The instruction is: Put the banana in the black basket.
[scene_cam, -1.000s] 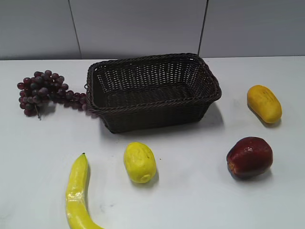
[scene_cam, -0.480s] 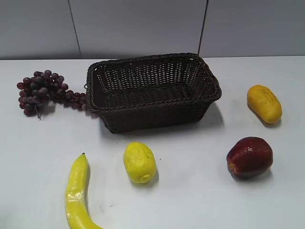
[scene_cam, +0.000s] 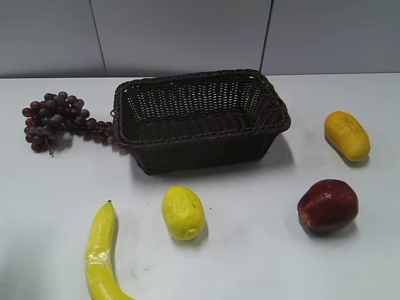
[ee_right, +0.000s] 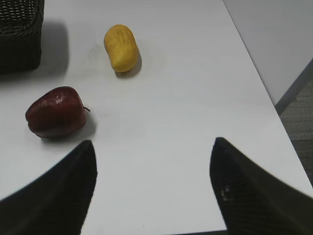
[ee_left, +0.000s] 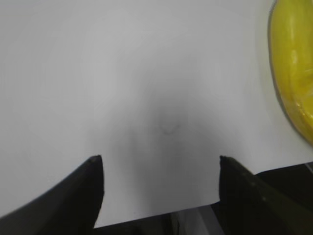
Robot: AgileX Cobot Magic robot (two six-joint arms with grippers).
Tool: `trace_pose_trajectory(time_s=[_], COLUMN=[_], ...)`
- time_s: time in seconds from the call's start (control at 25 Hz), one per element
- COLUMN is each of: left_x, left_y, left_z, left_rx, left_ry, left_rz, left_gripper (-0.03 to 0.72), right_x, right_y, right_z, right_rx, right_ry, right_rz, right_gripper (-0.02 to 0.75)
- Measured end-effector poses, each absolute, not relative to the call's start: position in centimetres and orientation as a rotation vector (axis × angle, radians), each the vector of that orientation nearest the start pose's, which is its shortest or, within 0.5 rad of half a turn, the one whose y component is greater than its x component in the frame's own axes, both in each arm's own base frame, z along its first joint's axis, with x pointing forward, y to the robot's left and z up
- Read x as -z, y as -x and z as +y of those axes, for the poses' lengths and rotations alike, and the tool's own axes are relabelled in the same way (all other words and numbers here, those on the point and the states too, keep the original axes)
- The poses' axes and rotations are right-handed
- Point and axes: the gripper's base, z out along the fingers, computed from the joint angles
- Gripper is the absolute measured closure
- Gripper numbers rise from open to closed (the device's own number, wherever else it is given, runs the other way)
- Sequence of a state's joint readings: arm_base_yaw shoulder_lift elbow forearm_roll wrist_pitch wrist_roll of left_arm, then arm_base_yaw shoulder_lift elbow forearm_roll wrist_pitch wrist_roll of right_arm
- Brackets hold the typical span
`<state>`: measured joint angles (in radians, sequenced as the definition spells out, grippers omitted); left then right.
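The banana (scene_cam: 100, 253), long and glossy yellow with a dark tip, lies on the white table at the front left. It also shows at the right edge of the left wrist view (ee_left: 293, 73). The black basket (scene_cam: 200, 147), dark woven wicker, stands empty at the middle back; its corner shows in the right wrist view (ee_right: 19, 34). My left gripper (ee_left: 160, 159) is open and empty over bare table, left of the banana. My right gripper (ee_right: 152, 142) is open and empty over the table's right part. Neither gripper shows in the exterior view.
A yellow lemon (scene_cam: 183, 212) lies right of the banana. A dark red apple (scene_cam: 327, 205) and an orange-yellow mango (scene_cam: 347, 135) lie at the right. Purple grapes (scene_cam: 59, 120) lie left of the basket. The table's right edge (ee_right: 264, 93) is near.
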<state>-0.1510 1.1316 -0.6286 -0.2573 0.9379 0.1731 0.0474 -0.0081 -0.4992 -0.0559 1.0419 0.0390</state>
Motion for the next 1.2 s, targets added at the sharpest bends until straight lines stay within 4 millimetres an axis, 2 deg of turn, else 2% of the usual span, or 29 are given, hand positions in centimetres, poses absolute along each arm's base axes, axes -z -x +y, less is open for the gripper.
trace_pose_trajectory(time_s=[0.12, 0.24, 0.4, 0.6, 0.76, 1.04, 1.12, 1.2], left_x=[-22.0, -20.8, -18.1, -14.7, -13.4, -11.9, -11.8, -11.7], left_y=[-18.2, -19.1, -19.7, -20.0, -20.6, -20.8, -20.9, -20.9], left_z=[-7.1, -10.3, -14.2, -17.5, -18.7, -18.9, -18.9, -18.9], left_rx=[0.353, 0.376, 0.368, 0.305, 0.311, 0.274, 0.271, 0.270], left_ry=[-0.396, -0.436, -0.495, -0.567, -0.524, -0.449, -0.444, -0.444], left_rz=[2.889, 2.900, 3.000, 3.125, 3.156, 3.208, 3.212, 3.213], left_gripper=[0.145, 0.145, 0.145, 0.145, 0.145, 0.157, 0.203, 0.284], right_x=[-27.9, -27.9, -27.9, -27.9, -27.9, -27.9, -27.9, -27.9], right_y=[0.5, 0.5, 0.5, 0.5, 0.5, 0.5, 0.5, 0.5], right_z=[-0.5, -0.5, -0.5, -0.5, -0.5, -0.5, -0.5, -0.5], right_rx=[0.012, 0.012, 0.012, 0.012, 0.012, 0.012, 0.012, 0.012], right_ry=[0.006, 0.006, 0.006, 0.006, 0.006, 0.006, 0.006, 0.006], right_rz=[2.017, 2.017, 2.017, 2.017, 2.017, 2.017, 2.017, 2.017], right_gripper=[0.187, 0.187, 0.187, 0.187, 0.187, 0.187, 0.187, 0.187])
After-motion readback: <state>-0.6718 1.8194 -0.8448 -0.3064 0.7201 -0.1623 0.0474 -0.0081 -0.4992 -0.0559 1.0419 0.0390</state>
